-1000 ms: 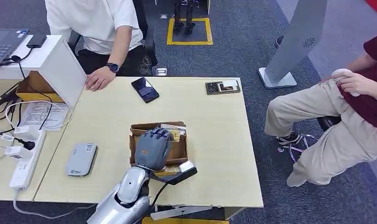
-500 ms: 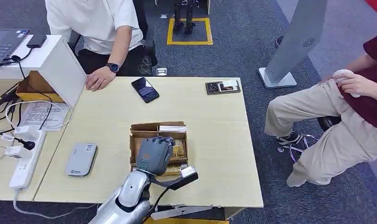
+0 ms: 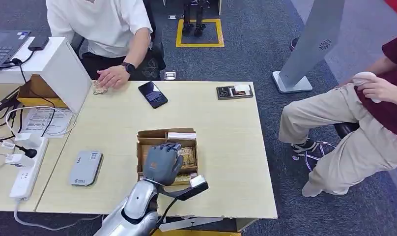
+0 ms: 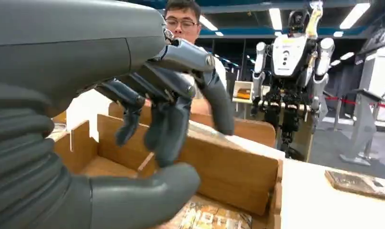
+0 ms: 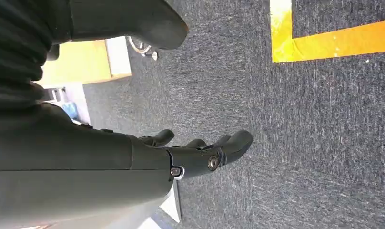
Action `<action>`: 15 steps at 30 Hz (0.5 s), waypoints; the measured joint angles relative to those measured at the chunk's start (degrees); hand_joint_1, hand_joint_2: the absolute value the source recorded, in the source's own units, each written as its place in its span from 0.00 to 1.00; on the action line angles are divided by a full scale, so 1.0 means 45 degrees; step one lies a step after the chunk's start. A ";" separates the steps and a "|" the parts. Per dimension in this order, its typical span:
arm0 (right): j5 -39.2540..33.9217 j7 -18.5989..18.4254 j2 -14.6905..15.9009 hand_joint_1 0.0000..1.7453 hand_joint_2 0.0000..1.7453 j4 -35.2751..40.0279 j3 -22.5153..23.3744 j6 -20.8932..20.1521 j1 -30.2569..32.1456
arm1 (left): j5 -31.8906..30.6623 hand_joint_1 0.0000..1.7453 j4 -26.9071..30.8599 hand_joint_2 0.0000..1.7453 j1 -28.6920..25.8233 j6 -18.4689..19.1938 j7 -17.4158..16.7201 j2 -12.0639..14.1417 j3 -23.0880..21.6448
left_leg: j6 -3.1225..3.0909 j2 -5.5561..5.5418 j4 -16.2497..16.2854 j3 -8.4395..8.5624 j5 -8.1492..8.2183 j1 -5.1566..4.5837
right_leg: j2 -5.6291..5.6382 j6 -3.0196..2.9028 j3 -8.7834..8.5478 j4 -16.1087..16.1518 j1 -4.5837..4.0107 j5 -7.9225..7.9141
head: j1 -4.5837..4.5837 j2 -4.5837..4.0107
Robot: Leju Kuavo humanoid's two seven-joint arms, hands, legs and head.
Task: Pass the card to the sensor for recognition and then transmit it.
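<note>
Fingers of the left hand hang spread and slightly curled over the open cardboard box, thumb apart below them, gripping nothing that I can make out. Sweeping from the nine o'clock side of the table: a white power strip lies along the edge, then the grey card reader, which I take to be the sensor, sits flat just beside it toward the middle. Next comes the box, near the table's six o'clock edge, with the hand directly above its compartment; printed cards lie flat on the box floor, partly hidden under the palm, and whether a fingertip touches one I cannot tell. Up at twelve o'clock a seated person rests a hand by a black phone, and a second person sits well off at three o'clock. The right hand hangs down by the carpet, fingers loosely extended, carrying nothing. To my eye this is the end of the placing step: the card has just been released into the box. The next move calls for lifting the open, empty hand and drawing it back from the box.
</note>
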State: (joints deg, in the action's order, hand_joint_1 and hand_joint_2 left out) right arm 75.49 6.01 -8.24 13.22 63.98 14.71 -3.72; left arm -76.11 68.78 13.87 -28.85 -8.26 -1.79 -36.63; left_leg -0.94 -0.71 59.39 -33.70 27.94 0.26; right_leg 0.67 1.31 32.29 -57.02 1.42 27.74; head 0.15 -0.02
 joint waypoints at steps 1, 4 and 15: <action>0.0000 -0.0005 0.0000 0.00 1.00 0.0000 0.0000 0.0000 0.0000 | 0.0000 0.00 0.0000 1.00 -0.0015 -0.0113 0.0000 0.0000 0.0000 | 0.0000 0.0000 0.0000 0.0000 0.0000 0.0000 | 0.0000 0.0000 0.0000 0.0000 0.0000 0.0000 | 0.0000 0.0000; 0.0000 -0.0053 0.0000 0.00 1.00 0.0000 0.0000 0.0010 0.0001 | 0.0025 0.00 0.0000 1.00 -0.0047 -0.0384 0.0000 0.0005 0.0000 | 0.0000 0.0000 0.0000 0.0000 0.0000 0.0000 | 0.0000 0.0000 0.0000 0.0000 0.0000 0.0000 | -0.0005 0.0000; -0.0131 -0.0054 0.0000 0.00 1.00 0.0000 0.0005 0.0053 0.0031 | 0.0471 0.00 0.1189 1.00 -0.0371 -0.1466 0.0622 0.0374 0.0005 | 0.0000 -0.0001 0.0000 0.0000 0.0000 0.0001 | -0.0001 0.0000 -0.0001 -0.0001 -0.0001 0.0000 | 0.0000 0.0000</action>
State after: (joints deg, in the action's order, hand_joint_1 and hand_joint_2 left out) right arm 74.91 5.77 -8.24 13.22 64.00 14.95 -3.58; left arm -73.99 74.13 12.20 -35.44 -5.46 -0.11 -36.61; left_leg -0.94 -0.71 59.39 -33.70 27.94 0.27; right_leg 0.67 1.31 32.28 -57.02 1.42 27.74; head 0.15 -0.02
